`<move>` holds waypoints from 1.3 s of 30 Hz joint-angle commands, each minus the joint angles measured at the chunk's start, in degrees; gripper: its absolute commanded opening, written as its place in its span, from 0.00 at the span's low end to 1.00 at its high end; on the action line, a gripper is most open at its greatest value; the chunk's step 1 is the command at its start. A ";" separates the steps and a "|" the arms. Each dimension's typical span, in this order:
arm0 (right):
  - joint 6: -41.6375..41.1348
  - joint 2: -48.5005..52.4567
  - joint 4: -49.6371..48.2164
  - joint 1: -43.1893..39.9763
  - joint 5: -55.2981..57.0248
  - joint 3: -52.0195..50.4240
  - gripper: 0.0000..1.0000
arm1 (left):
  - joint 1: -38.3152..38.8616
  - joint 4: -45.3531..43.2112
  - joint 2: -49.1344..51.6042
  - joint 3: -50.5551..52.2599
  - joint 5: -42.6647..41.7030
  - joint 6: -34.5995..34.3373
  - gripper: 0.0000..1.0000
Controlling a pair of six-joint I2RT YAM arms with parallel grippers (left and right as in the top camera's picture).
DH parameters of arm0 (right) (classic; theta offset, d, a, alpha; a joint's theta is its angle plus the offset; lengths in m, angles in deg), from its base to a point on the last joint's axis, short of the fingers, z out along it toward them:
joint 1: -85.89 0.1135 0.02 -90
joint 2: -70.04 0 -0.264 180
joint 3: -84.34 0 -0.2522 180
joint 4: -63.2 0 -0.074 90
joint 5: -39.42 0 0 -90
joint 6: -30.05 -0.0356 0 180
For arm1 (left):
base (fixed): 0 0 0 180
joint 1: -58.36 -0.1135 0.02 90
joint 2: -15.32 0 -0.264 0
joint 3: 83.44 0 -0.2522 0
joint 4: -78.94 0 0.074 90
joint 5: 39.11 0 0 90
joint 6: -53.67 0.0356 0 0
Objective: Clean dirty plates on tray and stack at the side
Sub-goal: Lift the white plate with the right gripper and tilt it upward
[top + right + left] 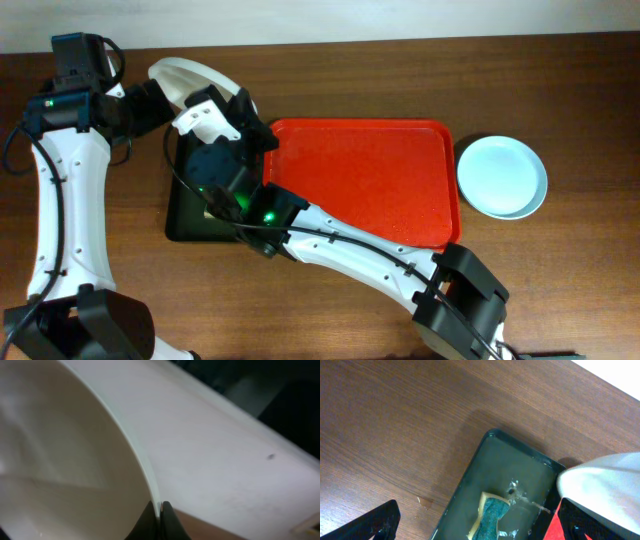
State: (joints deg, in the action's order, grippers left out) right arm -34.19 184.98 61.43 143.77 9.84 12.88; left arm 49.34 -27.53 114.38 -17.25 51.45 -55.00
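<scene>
The red tray (360, 180) lies mid-table with nothing on it. A pale blue-green plate (502, 176) rests on the table just right of it. My right gripper (160, 510) is shut on the rim of a white plate (75, 460). That white plate (190, 75) is held tilted above the far end of the green tray, and it also fills the right edge of the left wrist view as a white plate (605, 480). My left gripper (475, 530) hangs open over the green tray, next to the plate, with nothing between its fingers.
A dark green tray (185, 225) sits left of the red tray. Its wet floor (520, 465) holds a yellow and green sponge (490, 517). My right arm crosses above it. Bare wood lies to the left.
</scene>
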 commanded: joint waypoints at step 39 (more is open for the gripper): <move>-59.82 0.13 31.17 -17.79 -39.43 1.03 0.04 | 0.11 -0.07 0.28 0.13 -0.37 -0.57 0.99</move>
State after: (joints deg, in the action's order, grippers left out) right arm -79.59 185.06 90.92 130.44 -15.21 13.14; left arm 49.34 -27.53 114.38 -17.25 51.47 -55.00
